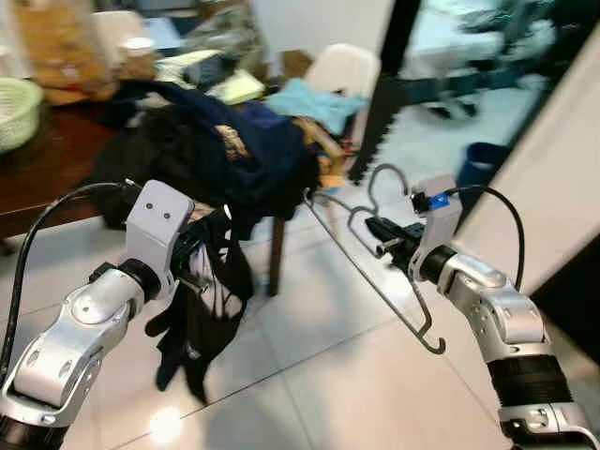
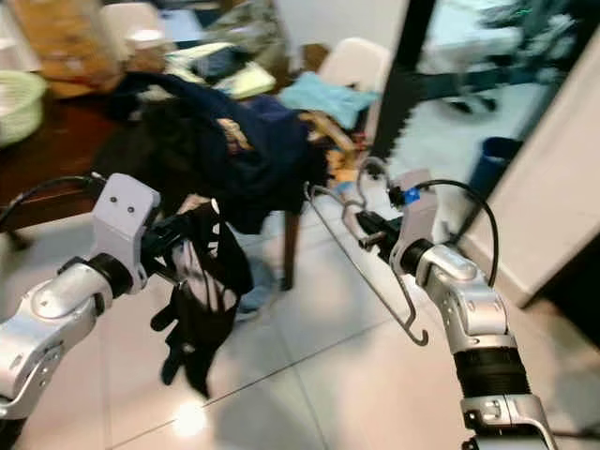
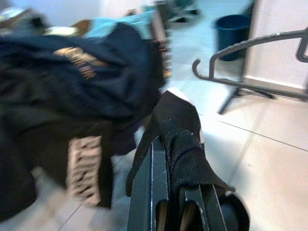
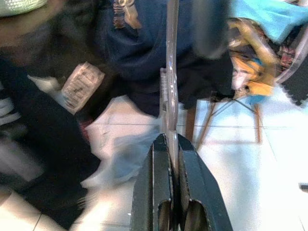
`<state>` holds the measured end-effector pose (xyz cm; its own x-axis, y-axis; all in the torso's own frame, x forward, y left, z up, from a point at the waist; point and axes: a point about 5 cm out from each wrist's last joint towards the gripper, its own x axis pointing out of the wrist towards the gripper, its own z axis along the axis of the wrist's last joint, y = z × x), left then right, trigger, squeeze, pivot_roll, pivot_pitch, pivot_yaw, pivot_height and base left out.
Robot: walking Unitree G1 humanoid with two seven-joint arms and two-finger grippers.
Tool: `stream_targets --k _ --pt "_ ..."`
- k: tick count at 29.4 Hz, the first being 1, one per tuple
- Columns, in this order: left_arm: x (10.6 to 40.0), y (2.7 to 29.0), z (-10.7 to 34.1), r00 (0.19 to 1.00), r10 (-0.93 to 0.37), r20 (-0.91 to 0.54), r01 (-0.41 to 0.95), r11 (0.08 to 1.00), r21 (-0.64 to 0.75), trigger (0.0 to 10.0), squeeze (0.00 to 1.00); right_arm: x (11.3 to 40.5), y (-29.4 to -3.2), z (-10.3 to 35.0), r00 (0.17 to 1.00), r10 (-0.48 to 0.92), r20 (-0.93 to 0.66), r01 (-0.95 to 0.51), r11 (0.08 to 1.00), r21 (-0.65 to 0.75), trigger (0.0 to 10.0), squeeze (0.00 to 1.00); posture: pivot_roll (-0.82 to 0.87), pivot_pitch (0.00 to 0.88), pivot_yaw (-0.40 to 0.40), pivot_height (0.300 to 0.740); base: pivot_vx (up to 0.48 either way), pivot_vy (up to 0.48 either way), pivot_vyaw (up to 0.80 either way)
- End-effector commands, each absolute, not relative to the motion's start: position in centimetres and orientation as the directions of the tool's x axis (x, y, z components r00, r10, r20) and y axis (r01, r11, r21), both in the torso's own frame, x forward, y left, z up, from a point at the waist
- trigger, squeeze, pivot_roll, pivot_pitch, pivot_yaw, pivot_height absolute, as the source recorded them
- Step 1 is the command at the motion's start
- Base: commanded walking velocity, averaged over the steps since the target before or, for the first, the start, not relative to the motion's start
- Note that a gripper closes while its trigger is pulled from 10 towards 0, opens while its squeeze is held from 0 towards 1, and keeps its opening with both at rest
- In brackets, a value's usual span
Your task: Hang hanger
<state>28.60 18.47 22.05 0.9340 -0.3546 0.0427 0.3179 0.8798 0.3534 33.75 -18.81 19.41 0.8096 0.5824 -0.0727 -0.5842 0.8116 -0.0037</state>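
Observation:
My right gripper [image 1: 373,228] is shut on a grey hanger [image 1: 375,281] near its neck; the hook [image 1: 386,176] curls up above the fingers and one arm slants down toward the floor. In the right wrist view the hanger bar [image 4: 171,62] runs straight out from between the closed fingers [image 4: 161,173]. My left gripper [image 1: 199,251] is shut on a black garment [image 1: 202,323] with pale markings, which dangles from it over the tiles. In the left wrist view the black cloth [image 3: 180,139] drapes over the fingers.
A brown table heaped with dark navy clothes [image 1: 234,150] stands just ahead. A green basket [image 1: 14,108] lies to the left. A white chair [image 1: 342,70], a blue bin [image 1: 483,164] and a white wall panel [image 1: 553,178] are on the right.

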Motion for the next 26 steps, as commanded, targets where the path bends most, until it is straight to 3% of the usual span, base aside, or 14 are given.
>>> stream_targets --k 1,6,13,18,20,26 --pt "28.6 18.9 22.9 0.929 -0.364 0.073 0.308 0.865 0.395 10.0 0.00 33.3 -19.1 19.4 0.773 0.630 -0.068 -0.632 0.774 -0.015 10.0 0.00 -0.04 0.082 -0.053 0.740 0.000 0.000 -0.80" --pt "28.3 18.9 23.6 0.904 -0.419 0.088 0.341 0.828 0.445 10.0 0.00 32.2 -20.9 20.1 0.720 0.692 -0.057 -0.694 0.719 -0.033 10.0 0.00 -0.04 0.080 -0.053 0.740 0.000 0.000 -0.80" --pt "28.4 20.2 24.9 0.908 -0.407 0.099 0.295 0.789 0.539 10.0 0.00 29.9 -23.5 20.4 0.637 0.770 -0.042 -0.769 0.638 0.026 10.0 0.00 -0.04 0.073 -0.047 0.740 0.000 0.000 0.00" --pt "29.0 20.9 25.7 0.919 -0.374 0.123 0.247 0.791 0.559 10.0 0.00 29.0 -23.0 20.4 0.569 0.821 -0.044 -0.820 0.571 0.043 10.0 0.00 -0.05 0.073 -0.037 0.740 0.000 0.000 -0.53" --pt "29.9 21.9 26.0 0.944 -0.299 0.140 0.167 0.798 0.579 10.0 0.00 28.2 -22.0 20.1 0.498 0.866 -0.053 -0.863 0.500 0.064 10.0 0.00 -0.06 0.072 -0.032 0.740 0.000 0.000 -0.80" --pt "30.7 22.1 25.7 0.960 -0.229 0.162 0.105 0.828 0.550 10.0 0.00 28.0 -21.2 20.0 0.480 0.875 -0.057 -0.872 0.484 0.073 10.0 0.00 -0.06 0.074 -0.030 0.740 0.000 0.000 -0.80"
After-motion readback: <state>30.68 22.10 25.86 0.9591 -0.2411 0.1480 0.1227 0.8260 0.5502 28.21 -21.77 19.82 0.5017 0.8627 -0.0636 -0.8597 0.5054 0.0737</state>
